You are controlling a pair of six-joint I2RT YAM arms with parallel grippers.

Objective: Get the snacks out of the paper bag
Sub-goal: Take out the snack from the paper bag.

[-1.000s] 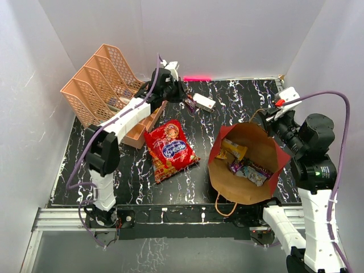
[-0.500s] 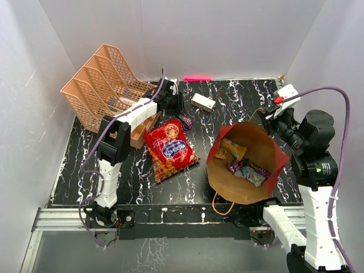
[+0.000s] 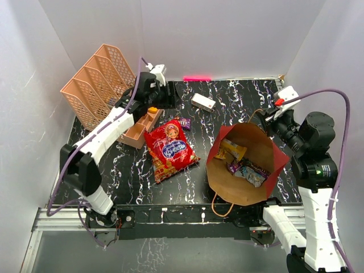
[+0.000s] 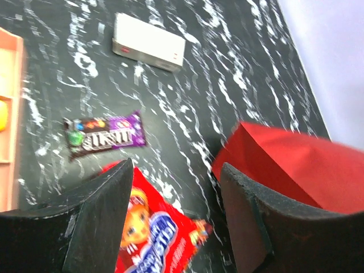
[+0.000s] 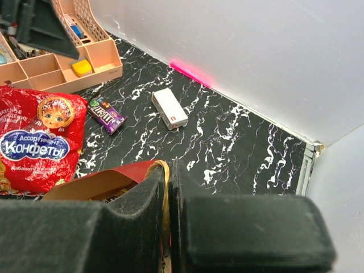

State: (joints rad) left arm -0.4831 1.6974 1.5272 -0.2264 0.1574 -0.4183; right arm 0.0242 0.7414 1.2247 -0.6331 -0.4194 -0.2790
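The paper bag [image 3: 250, 190] stands open at the right, red outside [image 4: 296, 165] and brown inside [image 5: 96, 185]. My right gripper [image 3: 263, 120] is shut on its cord handle [image 5: 165, 199] at the far rim. Several small candy packets lie in the bag, a yellow one [image 3: 234, 150] among them. Out on the table are the red candy bag [image 3: 169, 149] [image 4: 151, 242] [image 5: 35, 142] and a purple candy packet [image 3: 183, 121] [image 4: 105, 135] [image 5: 106, 115]. My left gripper [image 3: 172, 96] [image 4: 173, 222] hangs open above them with nothing between its fingers.
A small white box [image 3: 203, 102] [image 4: 149, 48] [image 5: 169, 108] lies behind the purple packet. A peach mesh file rack [image 3: 99, 85] and a peach compartment tray [image 3: 139, 128] [image 5: 68, 62] fill the back left. White walls close in the table on three sides.
My left gripper opened and let go of the purple packet, which now lies by the candy bag. The left arm pulled back toward the rack. The right gripper kept its grip.
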